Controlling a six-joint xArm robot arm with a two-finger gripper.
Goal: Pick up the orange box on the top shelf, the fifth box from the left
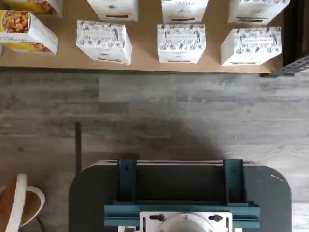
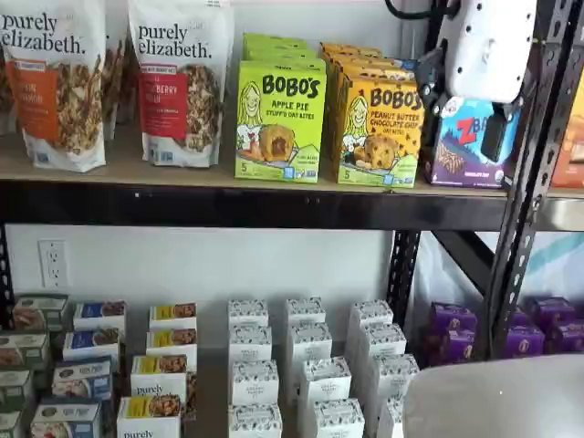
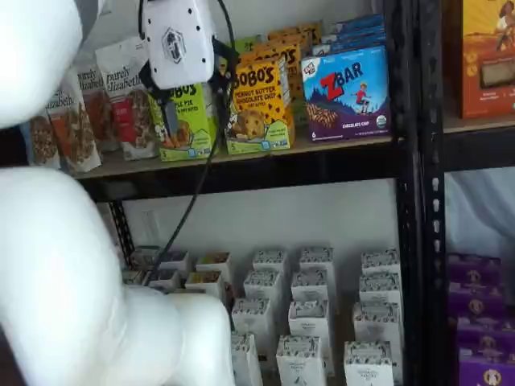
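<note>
The orange box (image 2: 379, 132) is a yellow-orange Bobo's Peanut Butter Chocolate Chip carton, upright at the front of a row on the top shelf (image 2: 228, 205). It also shows in a shelf view (image 3: 259, 100), on the same shelf (image 3: 241, 170). My gripper (image 3: 193, 112) hangs in front of the shelves at top-shelf height, clear of the boxes. Its two black fingers show a plain gap and hold nothing. In a shelf view the gripper (image 2: 464, 114) overlaps the blue box to the right of the orange one. The wrist view does not show the orange box.
A green Bobo's Apple Pie box (image 2: 280, 119) stands left of the orange box and a blue ZBar box (image 3: 346, 92) right of it. Granola bags (image 2: 178, 82) stand further left. Black rack uprights (image 2: 529, 182) rise at the right. Small white boxes (image 1: 181, 43) fill the lower shelf.
</note>
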